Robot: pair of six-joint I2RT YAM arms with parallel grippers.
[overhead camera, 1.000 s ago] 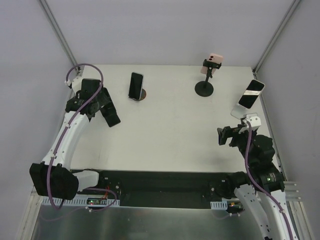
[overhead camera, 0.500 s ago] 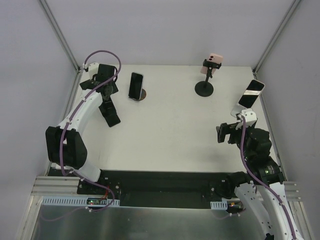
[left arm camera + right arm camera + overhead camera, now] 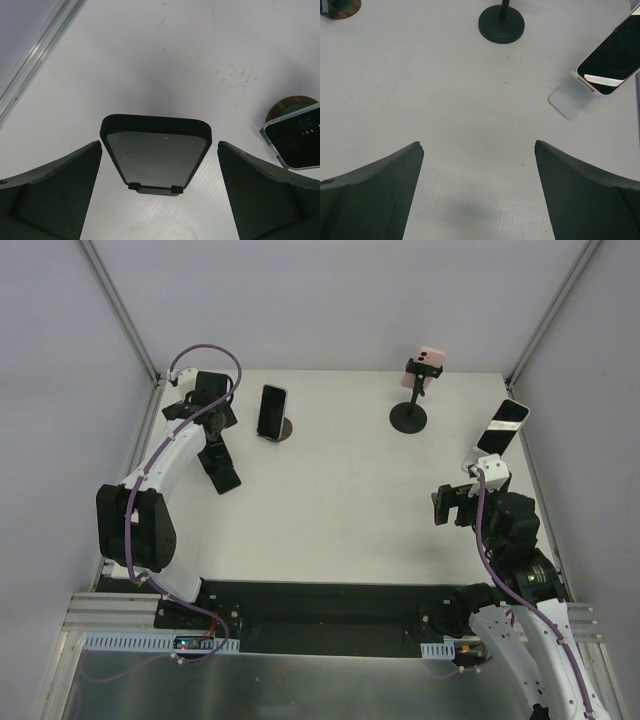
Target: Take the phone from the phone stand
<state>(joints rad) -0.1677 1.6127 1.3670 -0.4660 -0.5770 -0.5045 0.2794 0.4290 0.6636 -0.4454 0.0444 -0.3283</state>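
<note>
A black-cased phone (image 3: 222, 468) leans on a small stand at the table's left. In the left wrist view this phone (image 3: 156, 152) stands just ahead of my left gripper (image 3: 159, 145), framed between the open fingers and not touched. In the top view my left gripper (image 3: 214, 430) hovers right behind it. A second phone (image 3: 271, 411) stands on a round brown base (image 3: 290, 104). A pink phone (image 3: 430, 360) sits on a black pole stand (image 3: 408, 418). A fourth phone (image 3: 503, 425) leans on a white stand (image 3: 569, 99). My right gripper (image 3: 443, 508) is open and empty (image 3: 478, 144).
Metal frame posts stand at the back corners, one (image 3: 120, 310) close behind the left arm. The table's left edge rail (image 3: 35, 65) runs beside the left gripper. The black stand's round base (image 3: 501, 23) lies ahead of the right gripper.
The left arm has swung down and back, bringing its gripper behind the black-cased phone. The right gripper has barely moved. No phone has moved.
</note>
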